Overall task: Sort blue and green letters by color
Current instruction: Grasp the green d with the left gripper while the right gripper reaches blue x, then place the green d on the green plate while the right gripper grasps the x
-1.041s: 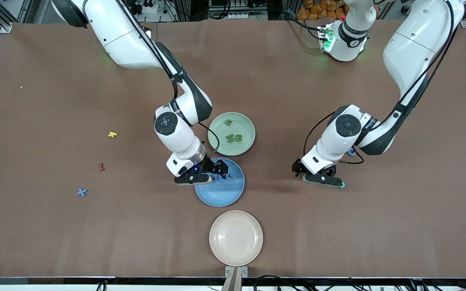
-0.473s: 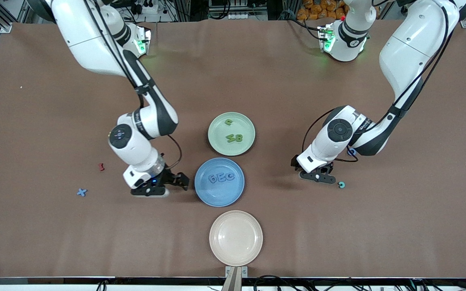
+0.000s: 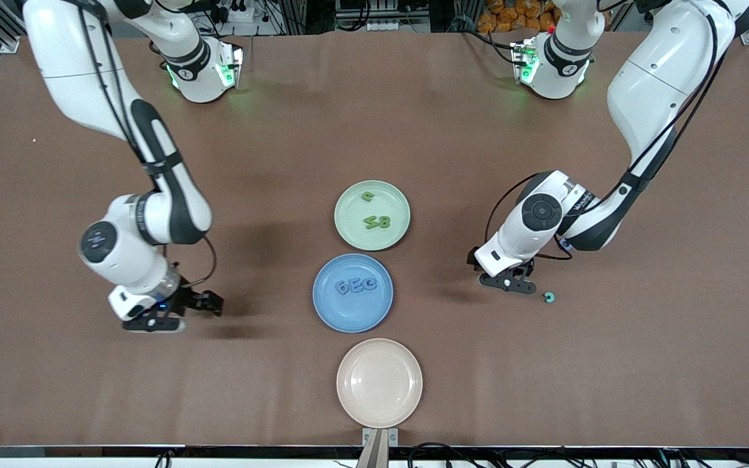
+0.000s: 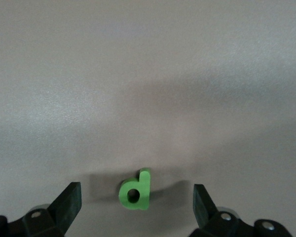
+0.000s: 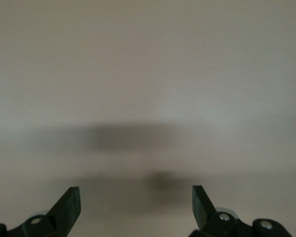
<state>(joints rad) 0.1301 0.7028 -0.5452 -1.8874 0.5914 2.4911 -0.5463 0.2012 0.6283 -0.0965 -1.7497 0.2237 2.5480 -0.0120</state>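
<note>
Letters [image 3: 374, 222] in green plate [image 3: 348, 227], blue plate [image 3: 329, 312]

I see three plates in a column at mid-table: green plate [image 3: 372, 215], blue plate [image 3: 352, 293], and pink plate [image 3: 379, 382] nearest the camera. Bare brown table [image 3: 56, 390] lies at either end. The green letter [image 4: 136, 190] lies clear of everything, between my left gripper [image 4: 137, 210] fingers, which stand apart.

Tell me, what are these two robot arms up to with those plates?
They are sorting small letters by color. Three green letters lie in the green plate, three blue ones in the blue plate; the beige plate holds nothing. The left gripper hovers open over a green letter on the table; the right gripper is open and empty.
</note>
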